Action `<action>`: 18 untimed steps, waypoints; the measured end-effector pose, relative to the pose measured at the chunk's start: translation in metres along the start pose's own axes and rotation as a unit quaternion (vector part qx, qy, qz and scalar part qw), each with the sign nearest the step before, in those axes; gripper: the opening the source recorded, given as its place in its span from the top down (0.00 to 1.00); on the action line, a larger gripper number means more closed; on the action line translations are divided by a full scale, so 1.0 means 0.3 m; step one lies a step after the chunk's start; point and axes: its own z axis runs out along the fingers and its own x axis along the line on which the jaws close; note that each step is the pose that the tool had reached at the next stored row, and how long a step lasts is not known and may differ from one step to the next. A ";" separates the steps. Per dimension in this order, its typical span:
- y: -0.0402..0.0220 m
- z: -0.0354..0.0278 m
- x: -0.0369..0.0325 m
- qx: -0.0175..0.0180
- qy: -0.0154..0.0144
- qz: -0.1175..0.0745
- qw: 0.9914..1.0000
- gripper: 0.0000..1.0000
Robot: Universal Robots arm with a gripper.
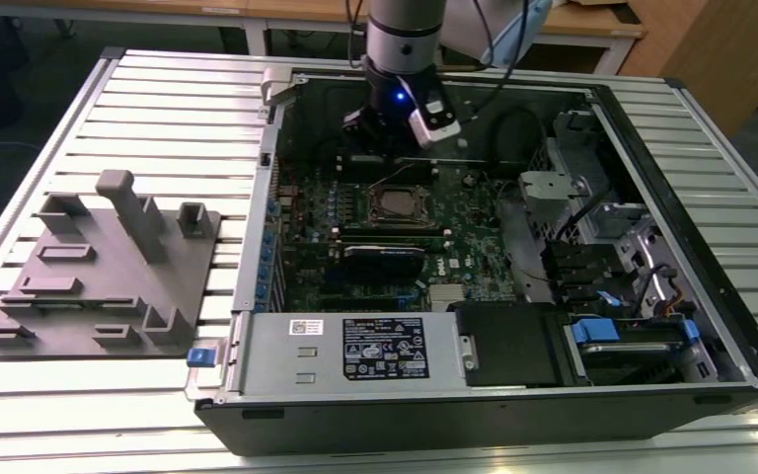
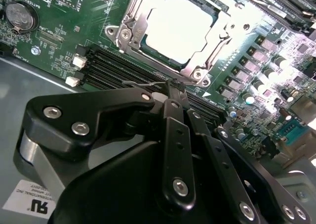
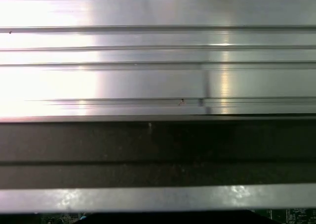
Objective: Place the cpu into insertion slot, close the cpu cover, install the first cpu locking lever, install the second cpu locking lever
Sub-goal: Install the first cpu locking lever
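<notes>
My gripper [image 1: 382, 153] hangs inside the open case [image 1: 695, 197], low over the green board [image 1: 478, 252] and just beyond the slot as the exterior view shows it. In the second wrist view my fingers [image 2: 174, 116] are drawn together, and I see no gap at the gripper [image 2: 174, 86] tips. A thin bent wire [image 2: 132, 82] runs right up to those tips, but I cannot tell whether it is pinched between them or only lies beside them. The cpu [image 2: 183, 28] sits flat in the slot [image 2: 157, 52], its pale metal top facing up. The cover [image 2: 129, 17] lies down around it, its frame resting along the chip's edges with the top showing through the cut-out. My fingertips are near the corner of that frame, over the long black memory slots [image 2: 113, 68] that run beside it, and they touch neither chip nor cover. A round coin cell [image 2: 20, 15] sits on the board well apart from them. In the first wrist view I see the ribbed metal table [image 3: 148, 80] and a dark edge of the case [image 3: 148, 145]. On the exterior view's left a grey fixture tray [image 1: 103, 276] lies on the table [image 1: 169, 109], beside the case.
</notes>
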 end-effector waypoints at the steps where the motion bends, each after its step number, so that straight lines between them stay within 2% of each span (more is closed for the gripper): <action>1: 0.000 0.000 -0.002 0.000 0.000 0.000 1.000 0.90; 18: 0.007 0.008 -0.047 0.000 0.000 0.000 1.000 0.90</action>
